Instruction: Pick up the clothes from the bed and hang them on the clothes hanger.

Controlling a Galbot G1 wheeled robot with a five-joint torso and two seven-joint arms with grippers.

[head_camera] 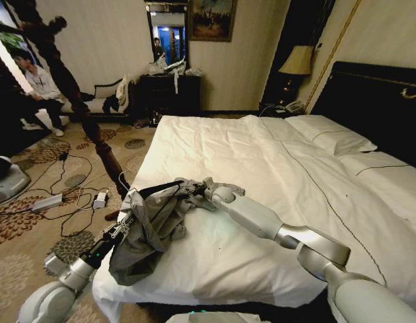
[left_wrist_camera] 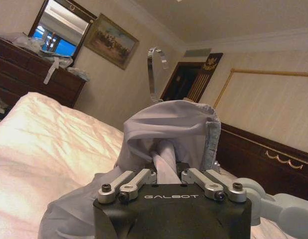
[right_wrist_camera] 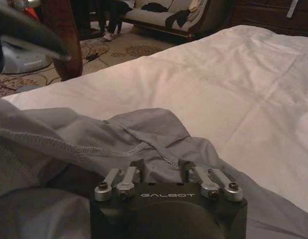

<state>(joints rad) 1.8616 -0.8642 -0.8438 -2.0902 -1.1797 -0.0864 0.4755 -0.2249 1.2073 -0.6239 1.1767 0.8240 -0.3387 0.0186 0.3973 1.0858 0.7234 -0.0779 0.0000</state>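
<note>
Left gripper [head_camera: 124, 227] is closed on the clothes [head_camera: 153, 225], held with the clothes hanger [head_camera: 157, 188] at the near-left corner of the bed [head_camera: 275, 175]. Right gripper [head_camera: 200, 191] is pressed into the grey cloth; its grip cannot be determined.

Left arm rises from the lower left, its left gripper [head_camera: 122, 227] raised with fingers [left_wrist_camera: 128, 184] closed on grey cloth. Right arm, bent at the elbow, reaches forward-left; right gripper [head_camera: 202, 190] lies low, fingers [right_wrist_camera: 123, 178] pressed into cloth.
</note>
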